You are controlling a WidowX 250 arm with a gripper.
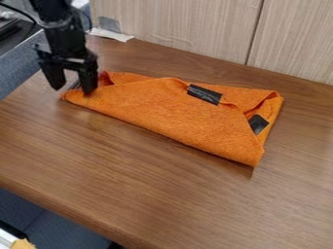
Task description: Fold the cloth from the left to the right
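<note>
On the wooden tabletop (137, 170): orange cloth (162, 109), lying from the upper left across the middle to the right, narrow at its left end, broad at its right.
Cloth surface: matte, mostly smooth; layers overlap, with a raised, rumpled bit by the left end and loose folds along the upper right.
Cloth edges: near edge slants down to a pointed lower-right corner; right side shows stacked layers.
Dark patches: one black patch (204, 94) near the upper edge, a second black patch (258, 124) by the right side, partly under a fold.
Black arm (64, 36): comes in at upper left, hanging nearly upright.
Gripper (71, 80): pointing down at the cloth's left end, fingers spread apart; the left one ends just clear of the cloth, cannot tell whether the right one touches it.
</note>
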